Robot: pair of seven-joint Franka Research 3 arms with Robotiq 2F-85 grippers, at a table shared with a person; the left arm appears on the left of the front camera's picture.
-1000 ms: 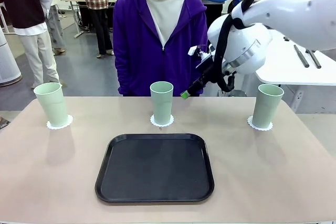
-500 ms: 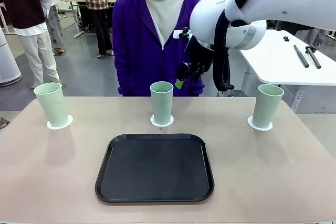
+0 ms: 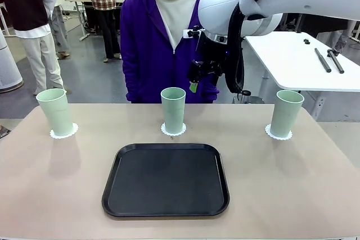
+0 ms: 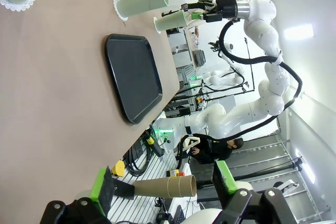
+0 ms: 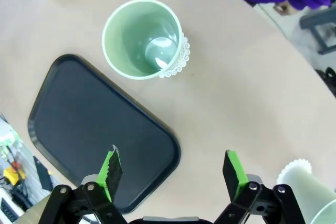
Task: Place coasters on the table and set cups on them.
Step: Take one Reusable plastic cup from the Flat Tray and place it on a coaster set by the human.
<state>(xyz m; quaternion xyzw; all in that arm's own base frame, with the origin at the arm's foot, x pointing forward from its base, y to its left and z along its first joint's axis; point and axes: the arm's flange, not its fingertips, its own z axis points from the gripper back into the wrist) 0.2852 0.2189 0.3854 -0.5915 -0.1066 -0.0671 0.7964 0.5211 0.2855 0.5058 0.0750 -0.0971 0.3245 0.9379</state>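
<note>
— What's hard to make out?

— My right tool [image 3: 194, 85], above the middle cup [image 3: 173, 109], shows just one green pad; "FRA" on that arm is cut off.

— The tools?

— Both spread wide and empty, left tool [image 4: 164, 182] too. Three smooth tapered cups stand on lacy coasters [image 3: 174, 131] behind the tray [image 3: 166, 180] on the desk [image 3: 292, 184].

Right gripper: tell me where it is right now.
In the front view the right gripper hangs open in the air above and just right of the middle cup, in front of the person; the black tray lies nearer the camera.
</note>
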